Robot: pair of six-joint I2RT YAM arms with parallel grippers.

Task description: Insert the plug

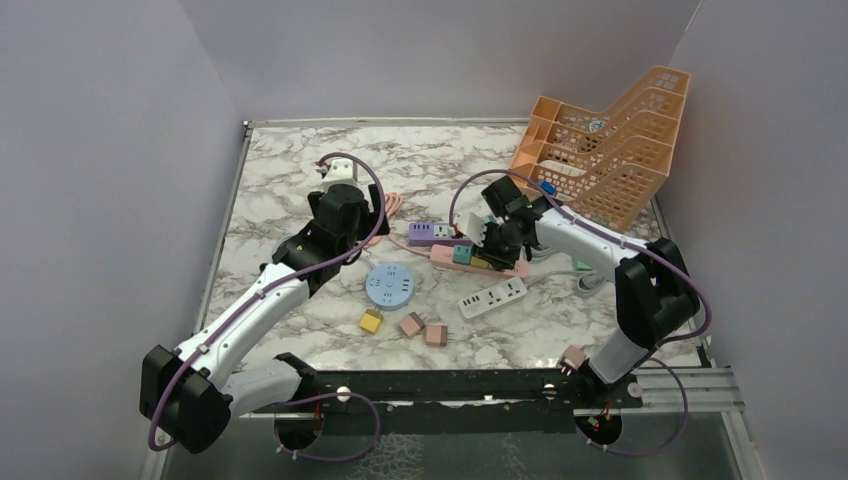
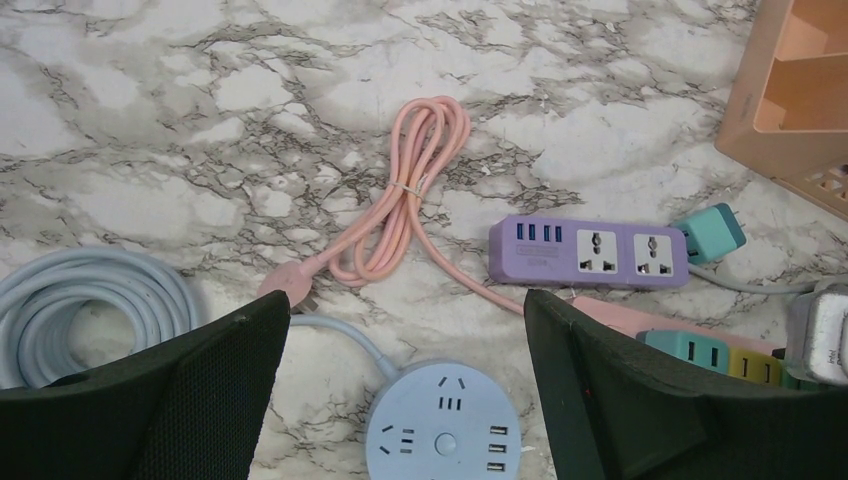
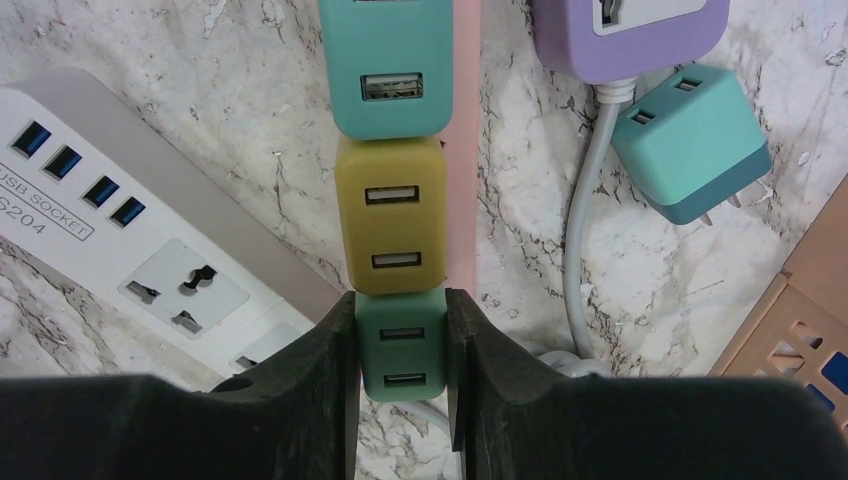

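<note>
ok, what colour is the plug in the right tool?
Green. The plug is clamped in the right tool; clearest in right wrist view.

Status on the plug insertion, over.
Left end effector open. Right end effector shut on green cube plug at pink power strip. Yellow cube plug tight alongside.

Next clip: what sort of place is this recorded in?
Probably a staged robot test bench, not a home: a marble-patterned table boxed by plain walls, strewn with a purple power strip, a round socket hub and loose adapters.
</note>
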